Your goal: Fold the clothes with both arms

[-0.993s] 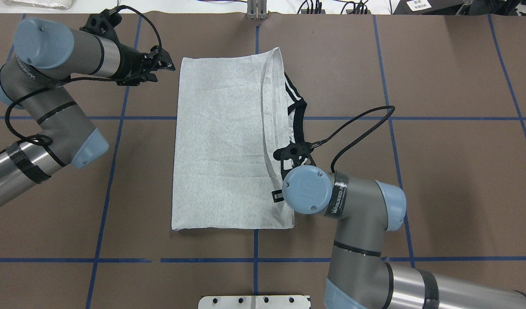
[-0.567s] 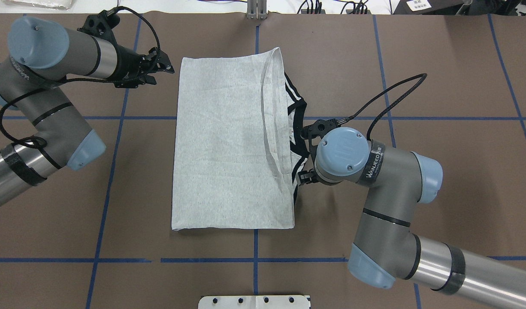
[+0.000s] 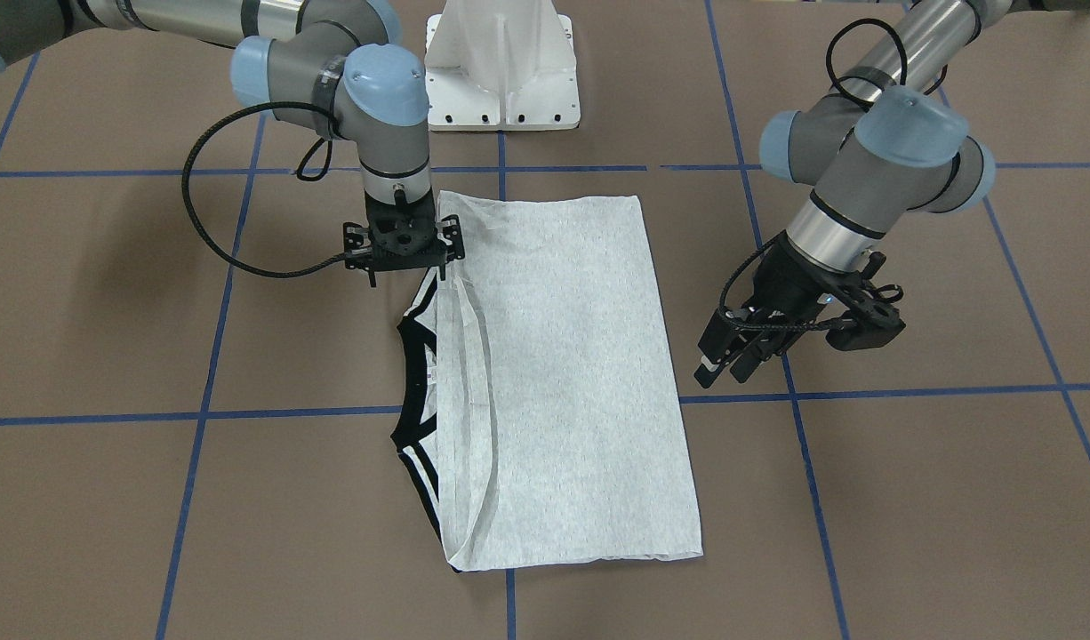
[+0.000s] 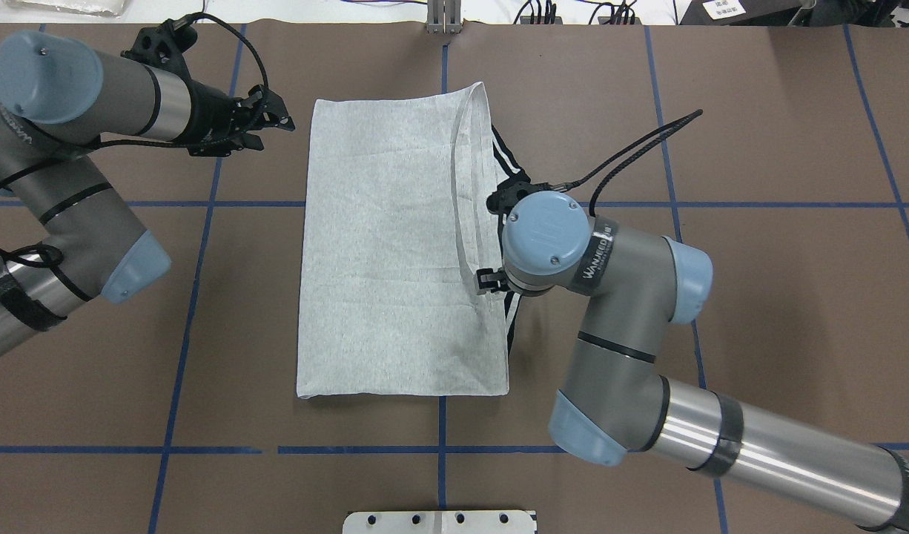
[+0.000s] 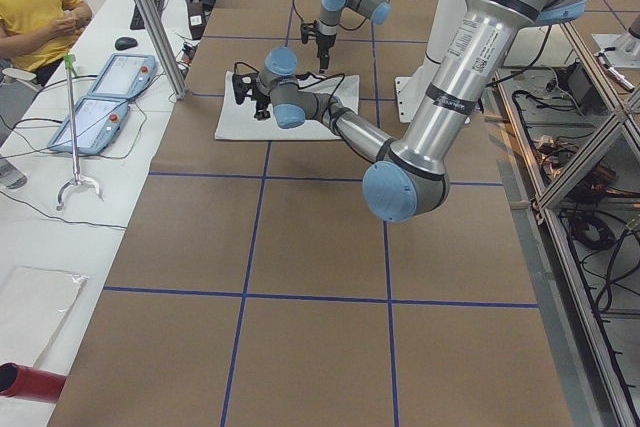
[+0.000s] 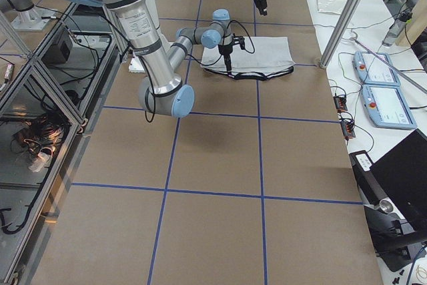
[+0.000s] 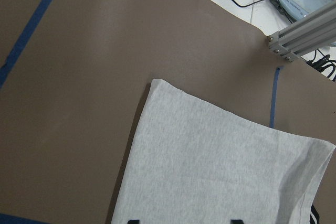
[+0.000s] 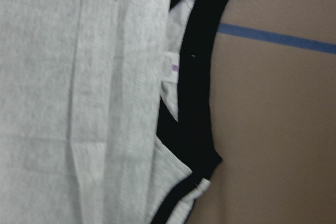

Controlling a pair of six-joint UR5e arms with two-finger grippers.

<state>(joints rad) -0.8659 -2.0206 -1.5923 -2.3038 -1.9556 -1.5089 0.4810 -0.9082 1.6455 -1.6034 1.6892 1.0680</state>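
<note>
Starting at the black two-finger right gripper: pointed straight down over the right long edge of the light heather-grey folded T-shirt, close by the black neck trim. Open wide, though hidden under its own blue wrist cap from above and showing no fingertips in the wrist view. Cannot tell whether touching cloth or just above it.

Across to the black two-finger left gripper: part open, holding nothing, tilted down toward the cloth. Raised over bare table beside the left long edge, toward its far corner, apart from the fabric.

Outward to the shirt: laid flat as a long rectangle mid-way across the brown paper-covered table with a blue tape grid, with the long axis from the robot's side to the far side. Folded with collar and black-and-white shoulder stripes peeking out along the right long edge. No sign of the print.

Judging the coming move: probably the right gripper working at the black trim along the long edge. Directly below the right gripper, off to the right of the left one. Nearer to the collar edge by the right arm, nearer to the far-left corner by the left.
</note>
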